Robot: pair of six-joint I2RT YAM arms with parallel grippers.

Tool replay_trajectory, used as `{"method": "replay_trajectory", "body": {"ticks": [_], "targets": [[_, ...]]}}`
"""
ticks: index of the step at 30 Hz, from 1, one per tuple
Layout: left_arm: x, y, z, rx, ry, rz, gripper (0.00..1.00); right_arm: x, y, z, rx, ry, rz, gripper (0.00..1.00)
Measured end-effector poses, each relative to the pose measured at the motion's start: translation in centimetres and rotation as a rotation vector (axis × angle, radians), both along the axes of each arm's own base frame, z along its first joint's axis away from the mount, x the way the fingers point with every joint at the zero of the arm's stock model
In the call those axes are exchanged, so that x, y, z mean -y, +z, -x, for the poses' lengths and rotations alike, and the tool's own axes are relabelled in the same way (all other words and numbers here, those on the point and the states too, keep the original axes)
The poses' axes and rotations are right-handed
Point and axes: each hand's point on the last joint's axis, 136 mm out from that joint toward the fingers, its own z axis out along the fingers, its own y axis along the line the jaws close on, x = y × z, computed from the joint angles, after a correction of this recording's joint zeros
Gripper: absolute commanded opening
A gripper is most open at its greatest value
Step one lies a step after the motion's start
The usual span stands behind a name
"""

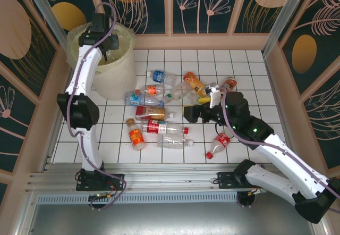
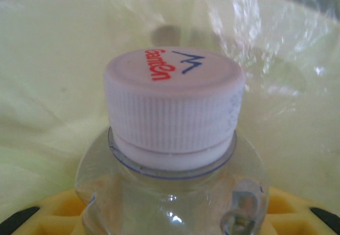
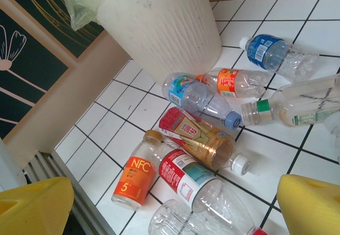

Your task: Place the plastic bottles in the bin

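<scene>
Plastic bottles (image 1: pixel 159 126) everywhere: about eleven strewn over the white-tiled counter (image 1: pixel 249 70), dark flowered panels (image 1: pixel 207 6) all round. One cream bin (image 1: pixel 119 70), bag-lined, far-left corner. Left hand (image 1: pixel 109 43) above its mouth, letting go of a twelfth, a clear white-capped bottle (image 2: pixel 172 107). Right hand (image 3: pixel 170 216) spread wide, empty, raised beside the heap, which lies between it and the bin.

surface: white tiled floor (image 1: pixel 249 75) | walls: dark floral panels (image 1: pixel 212 6) (gold discs) | near edge: metal rail (image 1: pixel 170 179)
</scene>
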Motion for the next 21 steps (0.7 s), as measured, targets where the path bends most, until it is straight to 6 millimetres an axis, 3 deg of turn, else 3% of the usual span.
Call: {"method": "replay_trajectory", "body": {"ticks": [11, 21], "targets": [[0.6, -6.5, 1.2, -0.156, -0.021, 0.029, 0.49, 0.2, -1.0, -0.2, -0.027, -0.024, 0.006, 0.99], [0.6, -8.9, 1.5, -0.206, -0.012, 0.064, 0.59, 0.4, -1.3, -0.1, -0.032, -0.03, 0.007, 0.99]]}}
